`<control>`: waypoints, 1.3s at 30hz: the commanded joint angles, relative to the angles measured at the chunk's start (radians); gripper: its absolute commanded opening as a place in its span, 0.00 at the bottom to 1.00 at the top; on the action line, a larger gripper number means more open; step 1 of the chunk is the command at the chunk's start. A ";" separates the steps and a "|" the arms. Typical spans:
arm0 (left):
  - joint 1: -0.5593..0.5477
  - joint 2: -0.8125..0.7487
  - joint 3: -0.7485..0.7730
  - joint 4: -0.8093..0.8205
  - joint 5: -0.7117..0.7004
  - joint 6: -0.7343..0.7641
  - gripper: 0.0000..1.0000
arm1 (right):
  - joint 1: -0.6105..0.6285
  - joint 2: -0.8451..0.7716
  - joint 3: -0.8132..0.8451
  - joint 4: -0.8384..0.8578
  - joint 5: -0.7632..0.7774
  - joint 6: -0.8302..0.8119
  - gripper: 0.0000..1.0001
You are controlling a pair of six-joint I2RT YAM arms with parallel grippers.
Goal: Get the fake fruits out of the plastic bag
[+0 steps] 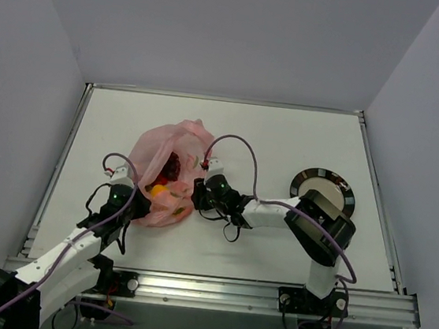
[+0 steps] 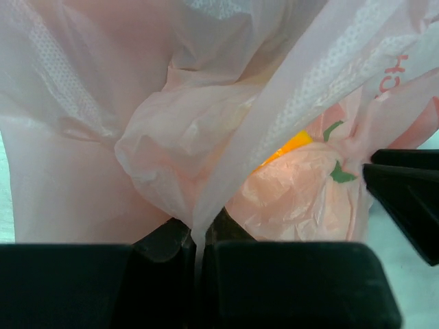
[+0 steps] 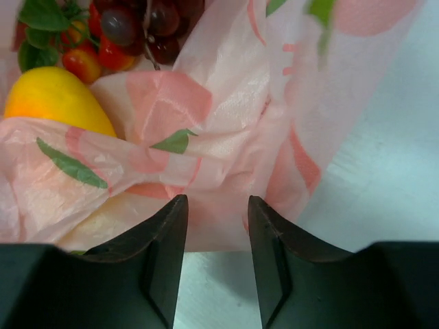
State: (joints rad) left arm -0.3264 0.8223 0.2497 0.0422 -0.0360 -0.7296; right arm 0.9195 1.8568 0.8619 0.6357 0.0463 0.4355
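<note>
The pink plastic bag (image 1: 164,176) lies on the table between my two grippers, its mouth open upward. Inside it I see a dark purple grape bunch (image 3: 147,24), red-orange pieces with green (image 3: 82,58) and a yellow fruit (image 3: 58,103). The grapes (image 1: 174,167) and yellow fruit (image 1: 158,191) also show in the top view. My left gripper (image 2: 199,236) is shut on a strip of the bag's film (image 2: 274,116) at the bag's left side (image 1: 130,184). My right gripper (image 3: 216,219) is open at the bag's right edge (image 1: 198,192), with a fold of bag between its fingertips (image 3: 170,226).
A round dark-rimmed plate (image 1: 345,188) lies to the right, partly under the right arm (image 1: 320,224). The table's raised rails run along the left edge (image 1: 58,170) and near edge (image 1: 213,287). The right gripper's dark fingers (image 2: 405,199) show in the left wrist view.
</note>
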 commanded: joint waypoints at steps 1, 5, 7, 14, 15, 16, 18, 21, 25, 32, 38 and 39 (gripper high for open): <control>-0.007 -0.046 0.000 0.071 0.036 0.042 0.02 | -0.010 -0.139 0.014 -0.043 0.050 -0.062 0.37; -0.014 -0.060 -0.007 0.087 0.036 0.056 0.02 | -0.008 -0.223 0.094 -0.154 0.026 -0.129 0.50; -0.019 -0.054 -0.007 0.096 0.036 0.061 0.02 | -0.007 -0.242 0.124 -0.185 0.004 -0.135 0.56; -0.026 -0.090 0.003 0.105 0.028 0.076 0.02 | -0.008 -0.098 0.227 -0.079 -0.068 -0.142 0.15; -0.026 -0.103 0.010 0.098 0.019 0.079 0.02 | -0.011 -0.041 0.274 -0.083 -0.071 -0.153 0.13; -0.026 -0.109 0.020 0.085 0.019 0.081 0.02 | -0.011 -0.015 0.298 -0.080 -0.072 -0.165 0.13; -0.026 -0.123 0.025 0.082 0.019 0.091 0.02 | -0.016 0.056 0.368 -0.082 -0.072 -0.199 0.19; -0.026 -0.126 0.030 0.084 0.013 0.101 0.02 | -0.025 0.130 0.429 -0.087 -0.083 -0.219 0.47; -0.026 -0.104 0.026 0.096 0.013 0.114 0.02 | -0.047 0.199 0.515 -0.108 -0.068 -0.219 0.64; -0.026 -0.094 0.033 0.104 0.019 0.118 0.02 | -0.048 0.350 0.647 -0.146 -0.106 -0.199 0.78; -0.026 -0.098 0.031 0.102 0.010 0.118 0.02 | -0.053 0.397 0.678 -0.096 -0.135 -0.158 0.68; -0.025 -0.100 0.031 0.102 0.010 0.118 0.02 | -0.056 0.395 0.678 -0.088 -0.138 -0.158 0.66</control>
State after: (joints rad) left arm -0.3477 0.7300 0.2237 0.0994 -0.0082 -0.6308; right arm 0.8650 2.2532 1.5009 0.5045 -0.0723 0.2604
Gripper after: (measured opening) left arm 0.028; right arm 0.684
